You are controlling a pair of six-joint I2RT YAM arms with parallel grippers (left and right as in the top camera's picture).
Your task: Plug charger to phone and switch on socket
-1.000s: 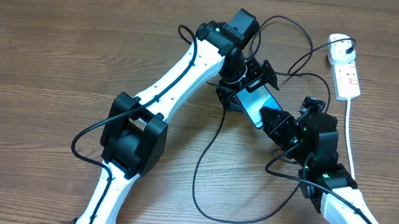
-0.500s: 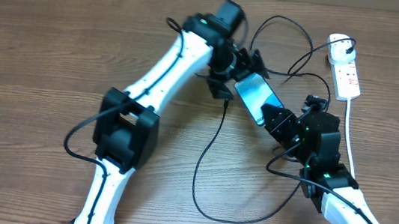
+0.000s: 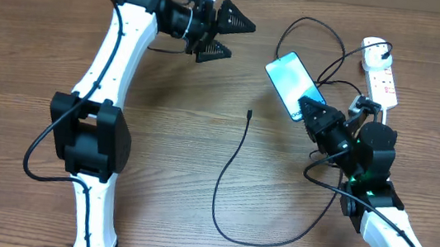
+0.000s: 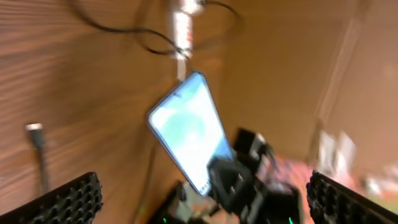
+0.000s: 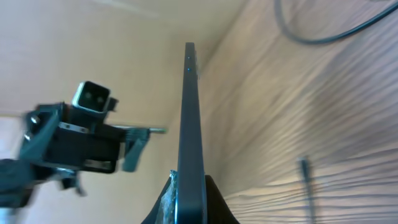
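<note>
Fingers (image 3: 236,21) of left gripper (image 3: 242,40) spread wide and empty at upper centre, right gripper (image 3: 311,111) clenched on phone's (image 3: 294,82) lower end at centre right, charger (image 3: 228,162) looped over table (image 3: 29,52), socket (image 3: 381,79) upper right, connector tip (image 3: 249,113) loose left of phone

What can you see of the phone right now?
The phone is a slim rectangular smartphone with black edges and a lit light-blue screen facing up. The right gripper is shut on one short end, holding it tilted, apparently off the table. Nothing else touches it; the charger tip lies apart.
</note>
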